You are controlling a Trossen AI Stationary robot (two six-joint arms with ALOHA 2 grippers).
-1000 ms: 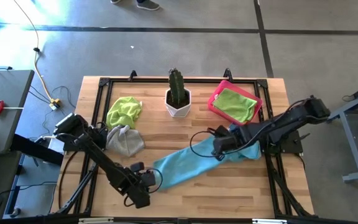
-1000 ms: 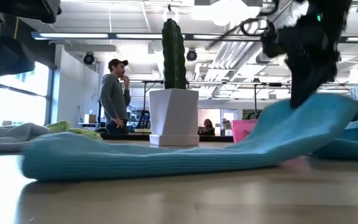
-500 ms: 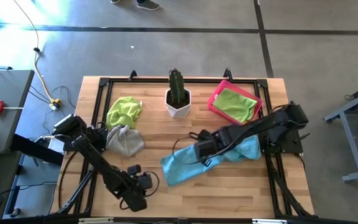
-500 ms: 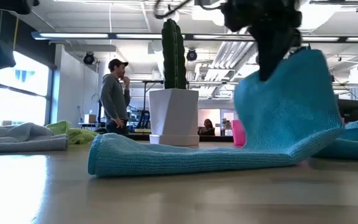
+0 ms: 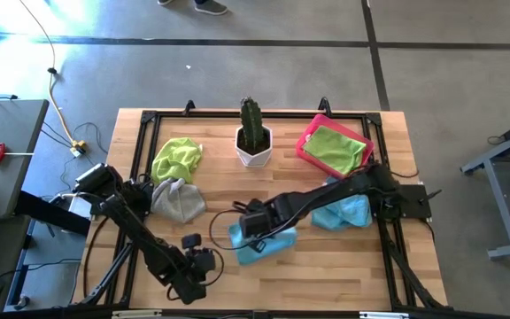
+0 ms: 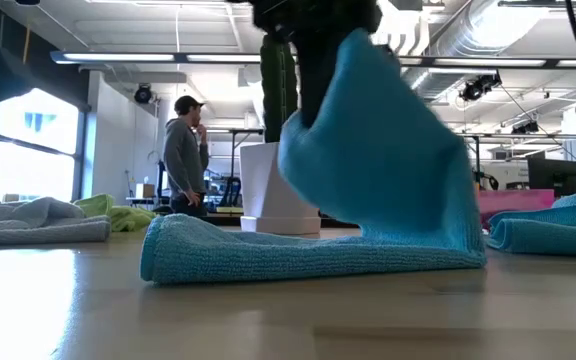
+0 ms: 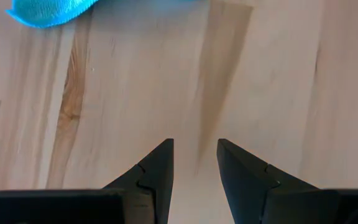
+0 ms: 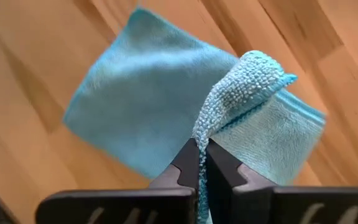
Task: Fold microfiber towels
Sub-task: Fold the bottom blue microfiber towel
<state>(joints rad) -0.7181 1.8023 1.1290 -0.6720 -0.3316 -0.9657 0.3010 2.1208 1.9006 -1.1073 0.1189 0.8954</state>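
Observation:
A light blue microfiber towel (image 5: 268,241) lies near the middle of the table, one end raised and carried back over the rest. My right gripper (image 5: 253,223) is shut on that raised end. In the low view the lifted part (image 6: 378,150) arches over the flat layer (image 6: 268,255). My left gripper (image 5: 204,260) stands open over bare wood near the front edge, left of the towel, and touches nothing; its wrist view shows only the towel's corner (image 7: 48,9). A second light blue towel (image 5: 343,213) lies crumpled to the right. My right gripper pinches a bunched edge of the light blue towel (image 8: 207,134) between its two fingers, coming from above and pointing down. The held end is lifted clear and drapes slack below the fingers. The towel's other half (image 8: 135,106) lies flat on the table.
A lime green towel (image 5: 177,158) and a grey towel (image 5: 180,199) lie crumpled at the left. A potted cactus (image 5: 254,137) stands at the far middle. A pink tray (image 5: 312,133) at the far right holds another lime green towel (image 5: 336,149). A person stands beyond the table (image 6: 183,150).
My right gripper has gone toward the table's left, still shut, carrying the towel's right end up and over. The towel, stretched out long before, now is doubled over itself; its left end has stayed on the table.

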